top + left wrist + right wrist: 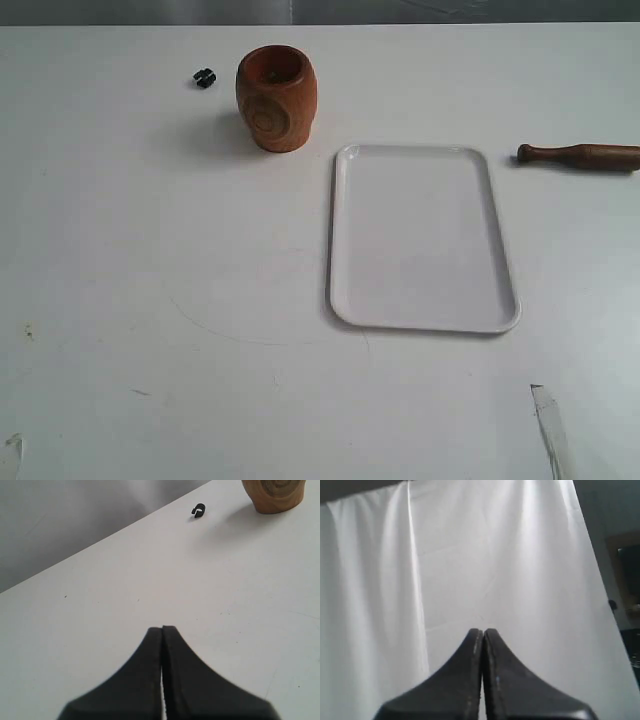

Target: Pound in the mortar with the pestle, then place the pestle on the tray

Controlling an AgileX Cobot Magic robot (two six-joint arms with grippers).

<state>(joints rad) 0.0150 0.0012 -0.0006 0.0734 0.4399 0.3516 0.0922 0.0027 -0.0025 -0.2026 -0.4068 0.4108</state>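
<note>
The reddish-brown wooden mortar [277, 98] stands upright at the back left of the white table; its base also shows in the left wrist view [274, 496]. The white tray [420, 300] lies flat right of centre, with nothing on it. Right of the tray, at the table's right edge, the dark pestle [580, 156] lies on its side, narrow knobbed end toward the tray. My left gripper [162, 628] is shut and empty, over bare table, far from the mortar. My right gripper [483, 630] is shut, empty, facing a white curtain. Neither gripper shows in the exterior view.
A tiny black object [204, 78] lies left of the mortar, also in the left wrist view [198, 511]. A pale strip [551, 430] shows at the table's front right. A white curtain [495, 555] fills the right wrist view.
</note>
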